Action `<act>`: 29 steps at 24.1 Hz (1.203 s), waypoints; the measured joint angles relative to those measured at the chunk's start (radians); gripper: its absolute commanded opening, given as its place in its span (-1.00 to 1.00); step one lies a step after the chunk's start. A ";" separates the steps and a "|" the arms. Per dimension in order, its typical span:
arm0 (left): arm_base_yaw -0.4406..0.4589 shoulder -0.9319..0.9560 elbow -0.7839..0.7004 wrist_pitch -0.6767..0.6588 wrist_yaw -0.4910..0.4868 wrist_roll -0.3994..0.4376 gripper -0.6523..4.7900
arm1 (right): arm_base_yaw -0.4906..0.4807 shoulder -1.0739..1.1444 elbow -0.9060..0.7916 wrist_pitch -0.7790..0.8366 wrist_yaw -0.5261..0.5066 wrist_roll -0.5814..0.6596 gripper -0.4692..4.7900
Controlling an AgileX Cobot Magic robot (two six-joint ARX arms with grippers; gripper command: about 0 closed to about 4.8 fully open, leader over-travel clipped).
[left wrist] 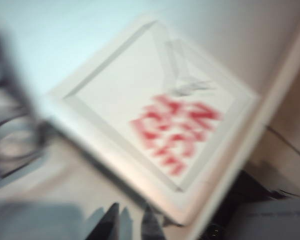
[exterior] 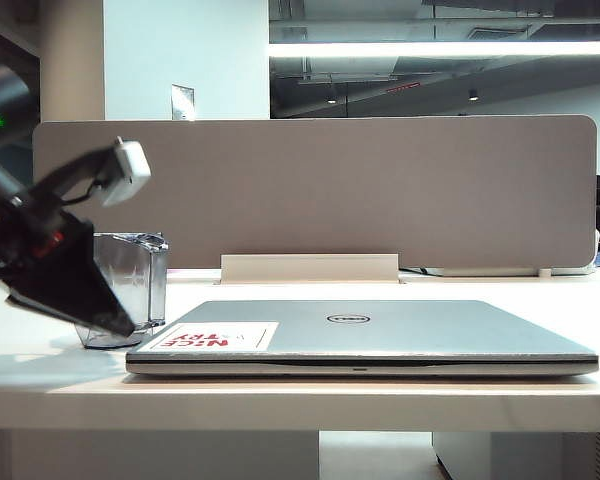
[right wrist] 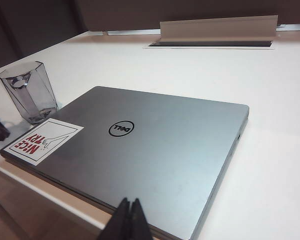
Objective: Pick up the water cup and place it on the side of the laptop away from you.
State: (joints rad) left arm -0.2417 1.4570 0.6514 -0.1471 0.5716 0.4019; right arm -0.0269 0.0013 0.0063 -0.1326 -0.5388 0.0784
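The water cup point(exterior: 140, 275), clear grey with faceted sides, stands upright on the table beside the laptop's stickered corner. It also shows in the right wrist view point(right wrist: 29, 92) and as a blur in the left wrist view point(left wrist: 10, 135). The silver laptop point(exterior: 380, 335) lies closed, its white sticker with red lettering point(exterior: 220, 338) at the corner nearest the cup. My left gripper point(exterior: 110, 318) hangs in front of the cup, tilted down. In its blurred wrist view the left gripper point(left wrist: 132, 220) shows a narrow gap with nothing in it. My right gripper point(right wrist: 130, 207) is shut in front of the laptop's point(right wrist: 155, 150) near edge.
A grey partition panel point(exterior: 320, 190) closes off the back of the table. A white cable flap point(exterior: 310, 268) stands up just behind the laptop. The table's front edge point(exterior: 300, 400) runs close under the laptop. Bare white tabletop point(right wrist: 270, 125) lies beyond the laptop.
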 measured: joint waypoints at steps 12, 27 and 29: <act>-0.034 0.000 -0.062 0.224 -0.134 -0.304 -0.28 | 0.001 0.000 0.000 0.000 0.008 0.000 -0.83; -0.058 0.000 -0.077 0.399 -0.223 -0.328 -0.28 | 0.001 0.000 0.000 0.000 0.015 -0.001 -0.83; -0.058 0.000 -0.077 0.412 -0.223 -0.328 -0.28 | 0.001 0.000 0.000 0.000 0.016 -0.001 -0.83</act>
State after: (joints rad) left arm -0.2996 1.4570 0.5743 0.2649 0.3485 0.0734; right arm -0.0261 0.0013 0.0063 -0.1329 -0.5228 0.0776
